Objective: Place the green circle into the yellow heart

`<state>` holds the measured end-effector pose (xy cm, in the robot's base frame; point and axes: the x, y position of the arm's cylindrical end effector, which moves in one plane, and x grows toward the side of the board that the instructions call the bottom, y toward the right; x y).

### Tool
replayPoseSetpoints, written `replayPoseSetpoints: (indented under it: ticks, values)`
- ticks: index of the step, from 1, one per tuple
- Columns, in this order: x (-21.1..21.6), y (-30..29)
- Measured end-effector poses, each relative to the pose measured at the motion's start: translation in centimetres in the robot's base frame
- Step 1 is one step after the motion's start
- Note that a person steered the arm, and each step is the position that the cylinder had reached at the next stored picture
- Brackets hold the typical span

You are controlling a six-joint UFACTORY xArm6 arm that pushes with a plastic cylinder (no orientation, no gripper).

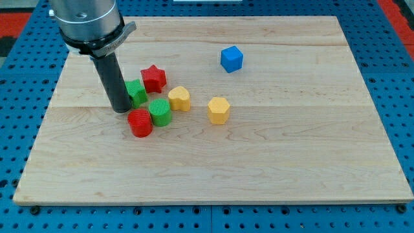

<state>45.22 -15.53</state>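
Green circle (pixel 160 111) sat just left of the yellow heart (pixel 180 98), red cylinder (pixel 140 123) touching it; my tip (pixel 121 109), a bare rod holding nothing, stood further left, so approach step, next needing a short rightward-upward push.

Our arm (pixel 87 22) ends in a wide, round, silver-grey metal housing banded by a dark ring with a small bracket on its right side. Below hangs our straight, matte black cylindrical rod (pixel 113 77), down to my tip (pixel 121 110).
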Motion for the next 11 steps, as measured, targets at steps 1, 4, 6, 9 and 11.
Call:
replayPoseSetpoints:
  ticks: [1, 4, 6, 9, 11]
  values:
    - [5.3, -0.9]
    - [7.1, 9.7]
    - [3.8, 5.2]
    - [0.5, 14.0]
    - [-2.1, 10.4]
